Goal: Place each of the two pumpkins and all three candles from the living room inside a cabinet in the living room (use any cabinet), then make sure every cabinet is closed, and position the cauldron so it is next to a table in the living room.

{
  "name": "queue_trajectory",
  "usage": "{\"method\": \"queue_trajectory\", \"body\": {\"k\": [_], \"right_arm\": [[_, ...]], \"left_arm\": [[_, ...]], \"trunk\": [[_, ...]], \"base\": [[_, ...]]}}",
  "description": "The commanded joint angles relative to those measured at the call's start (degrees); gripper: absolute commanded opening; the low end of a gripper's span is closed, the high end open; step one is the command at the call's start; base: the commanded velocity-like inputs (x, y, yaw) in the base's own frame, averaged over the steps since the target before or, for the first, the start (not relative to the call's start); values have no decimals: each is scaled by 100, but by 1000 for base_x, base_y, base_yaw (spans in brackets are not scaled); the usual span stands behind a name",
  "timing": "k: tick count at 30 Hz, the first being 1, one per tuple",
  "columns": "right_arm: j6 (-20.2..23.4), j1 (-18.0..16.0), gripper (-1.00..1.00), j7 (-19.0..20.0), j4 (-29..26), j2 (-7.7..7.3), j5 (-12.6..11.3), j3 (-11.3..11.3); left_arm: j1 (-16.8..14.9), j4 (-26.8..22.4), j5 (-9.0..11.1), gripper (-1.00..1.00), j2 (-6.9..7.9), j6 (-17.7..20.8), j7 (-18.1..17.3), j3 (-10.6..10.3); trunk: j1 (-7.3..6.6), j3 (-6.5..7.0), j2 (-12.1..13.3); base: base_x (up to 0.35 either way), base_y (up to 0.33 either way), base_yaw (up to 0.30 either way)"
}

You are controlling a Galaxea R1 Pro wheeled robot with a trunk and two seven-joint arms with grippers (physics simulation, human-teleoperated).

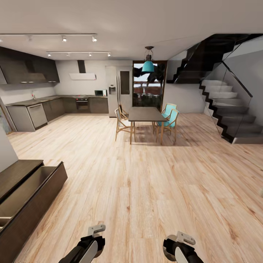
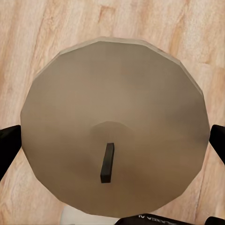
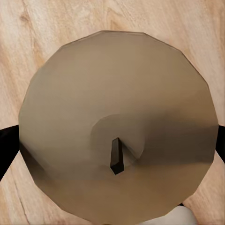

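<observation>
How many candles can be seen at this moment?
2. One candle sits between the left gripper's fingers, the other candle between the right gripper's fingers, both above the wood floor. A third may be elsewhere.

Black-and-white forearms, grey wrist brackets; black fingers [image 2: 8, 147] on each hand.

This is an open-plan home interior. A kitchen [image 1: 54, 106] with dark cupboards, oven and tall fridge [image 1: 118, 89] lines the far wall, a dining table [image 1: 146, 116] with chairs [image 1: 168, 120] stands under a teal pendant lamp [image 1: 148, 65], a glass-railed staircase [image 1: 226, 109] climbs beside it, and pale wood flooring [image 1: 153, 190] runs throughout.
</observation>
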Motion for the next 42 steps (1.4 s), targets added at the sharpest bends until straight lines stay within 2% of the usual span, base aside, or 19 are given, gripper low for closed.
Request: {"method": "queue_trajectory", "body": {"k": [1,12,42], "right_arm": [[18,-3,-100,-56,-12,-4,-53,30],[17,-4,-100,-56,-11,-3,-49,32],[-51,-4,-100,-81,-11,-3,-27,47]], "left_arm": [[-3,-11,50,-100,5,12,54,-31],[-4,-11,50,-100,5,12,54,-31],[-3,26,33,-100,5,-37,62,-39]], "trunk": [[2,-19,-9],[2,-122,-9],[2,-151,-9]], "base": [[14,0,0],[46,0,0],[344,0,0]]}}
